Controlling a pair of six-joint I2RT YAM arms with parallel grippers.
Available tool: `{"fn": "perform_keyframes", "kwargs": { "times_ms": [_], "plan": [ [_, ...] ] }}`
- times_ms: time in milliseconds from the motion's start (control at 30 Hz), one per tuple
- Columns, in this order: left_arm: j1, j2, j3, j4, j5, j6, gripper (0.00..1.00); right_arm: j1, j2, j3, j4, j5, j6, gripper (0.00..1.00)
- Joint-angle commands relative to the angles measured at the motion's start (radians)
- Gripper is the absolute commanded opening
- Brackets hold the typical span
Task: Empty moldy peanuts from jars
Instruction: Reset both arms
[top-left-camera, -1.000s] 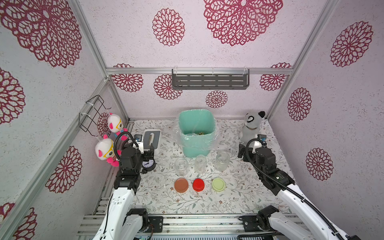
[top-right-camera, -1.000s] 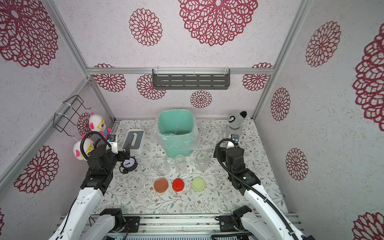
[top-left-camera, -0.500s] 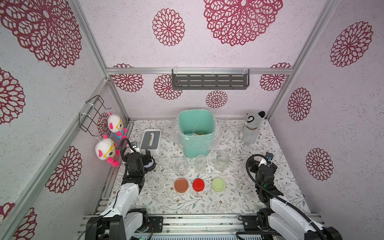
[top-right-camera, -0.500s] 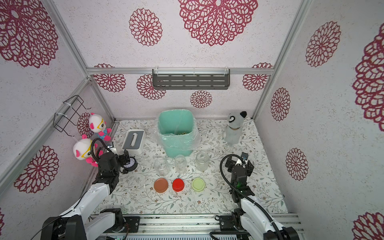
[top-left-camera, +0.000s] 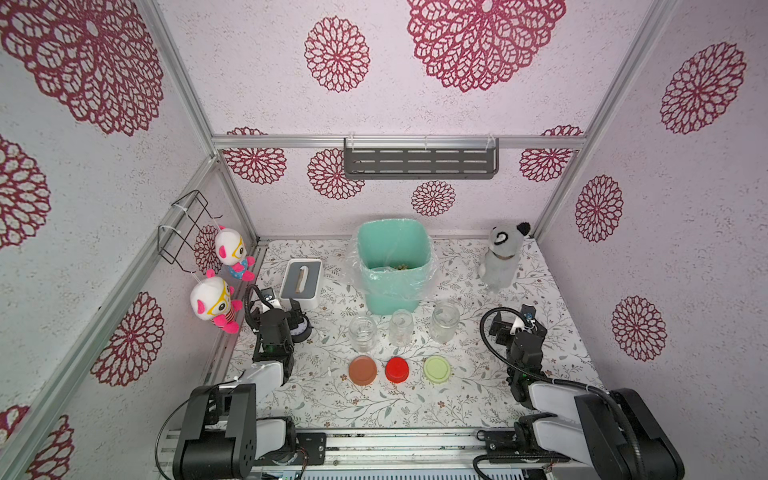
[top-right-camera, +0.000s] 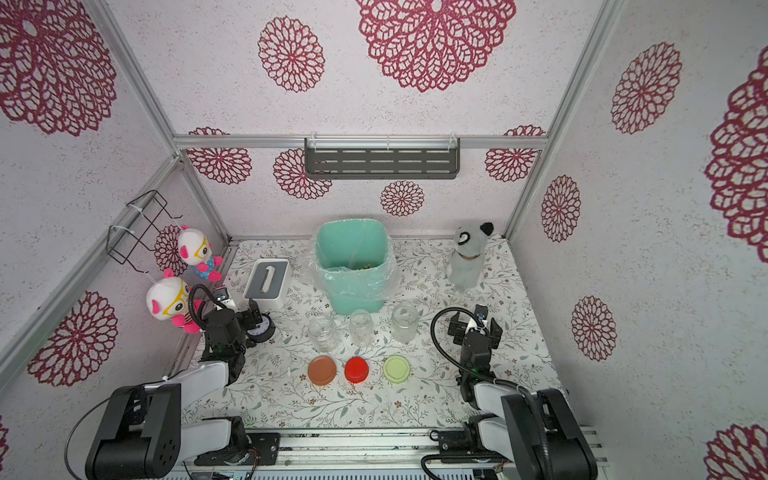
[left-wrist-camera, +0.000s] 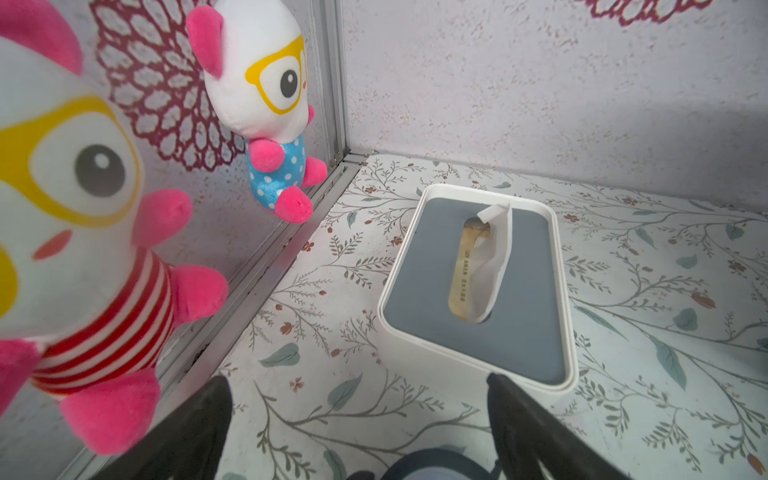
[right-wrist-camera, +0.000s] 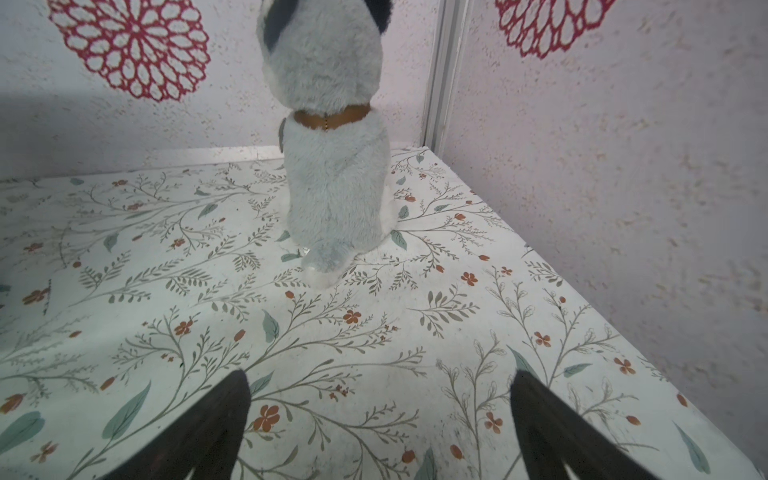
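Left gripper (left-wrist-camera: 356, 380) and right gripper (right-wrist-camera: 380, 374) hang wide apart, holding nothing. We judge the three jars (top-left-camera: 401, 328) emptied into the mint-green bin (top-left-camera: 390, 297), so we park clear of them

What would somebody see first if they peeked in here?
Most likely the big mint-green plastic bin with its clear bag, standing at the back middle of the flowery table. In front of it three clear round jars stand open in a row, and nearer the robot lie a round brown lid, a red lid and a pale green lid. Two white-and-pink plush toys hang by the left wall.
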Motion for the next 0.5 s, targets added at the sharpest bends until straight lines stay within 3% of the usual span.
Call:
{"fn": "perform_keyframes", "kwargs": {
  "times_ms": [0, 300, 400, 467],
  "plan": [
    [0.017, 0.055, 0.003, 0.170, 0.023, -0.001, 0.97, -0.008, 0.037, 0.053, 0.100, -0.073, -0.063, 0.99],
    [0.047, 0.251, -0.016, 0.420, 0.027, -0.015, 0.97, -0.079, 0.236, 0.059, 0.312, -0.159, -0.097, 0.99],
    [0.050, 0.224, -0.005, 0.346, 0.053, -0.018, 0.97, -0.090, 0.312, 0.057, 0.393, -0.179, -0.098, 0.99],
    [0.056, 0.238, 0.008, 0.344, 0.080, -0.015, 0.97, -0.098, 0.293, 0.082, 0.310, -0.184, -0.083, 0.99]
  ]
}}
